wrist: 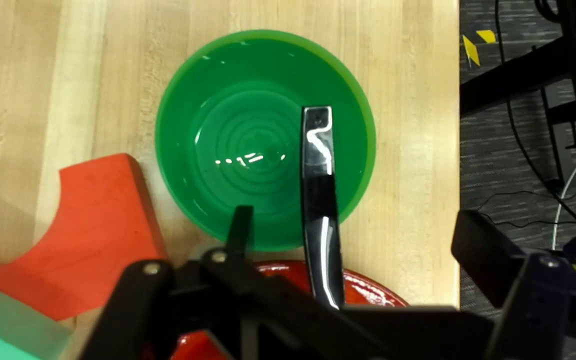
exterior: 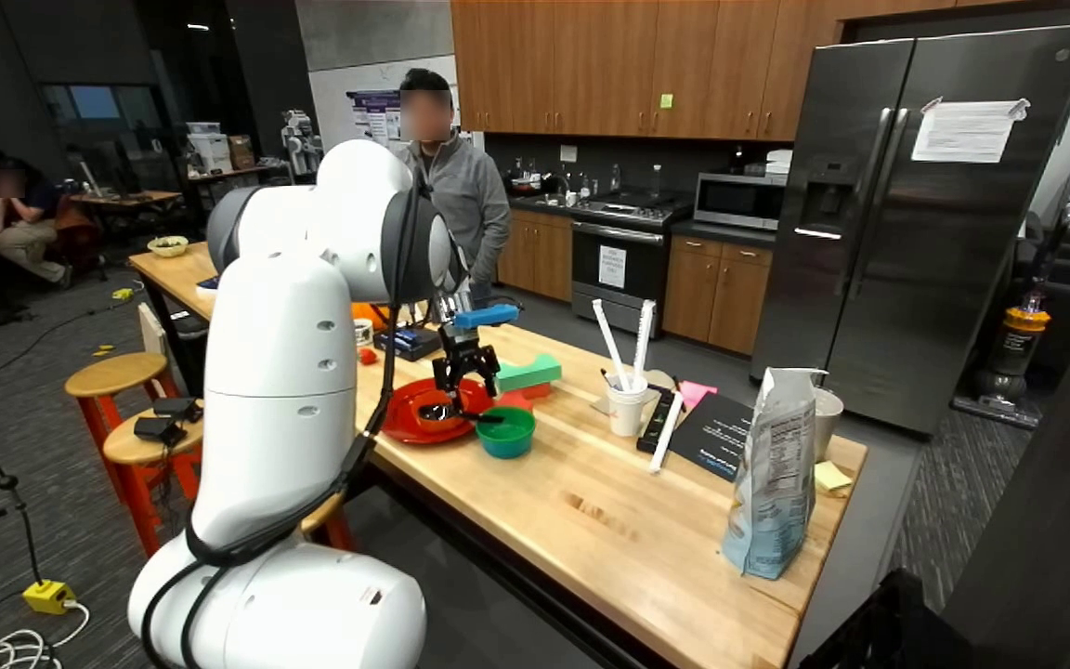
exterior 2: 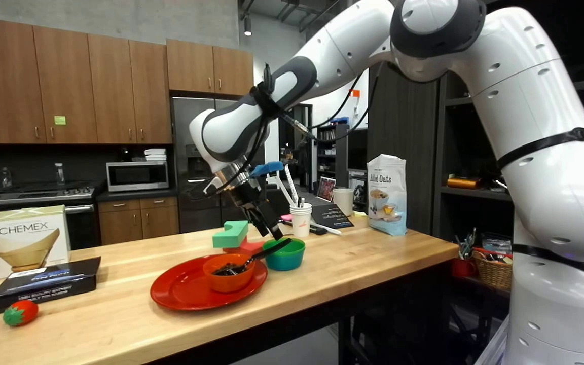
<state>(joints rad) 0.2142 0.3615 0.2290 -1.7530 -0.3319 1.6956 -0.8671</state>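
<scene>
- The gripper stands wide, its two fingers well apart, and hangs just over a black-handled utensil.
- In the wrist view the utensil's handle lies loose between the fingers, with a gap on either side, nearer the left one.
- The utensil's lower end sits in an orange bowl, among dark contents; the shape of its head is hard to make out.
- In an exterior view the handle slants up to the right, out over the rim of a green bowl; whether it touches that rim cannot be told.
- The orange bowl stands upright on the right part of a red plate.
- The green bowl stands on the wooden table, just right of the plate.
- On the far side of the plate, a green block rests on a red block.
- Farther right are a white cup holding long tools and a bag of oats.
- On the left, a flat black box lies before a Chemex box, with a toy strawberry nearer.
- In an exterior view a person in gray stands beyond the table.
</scene>
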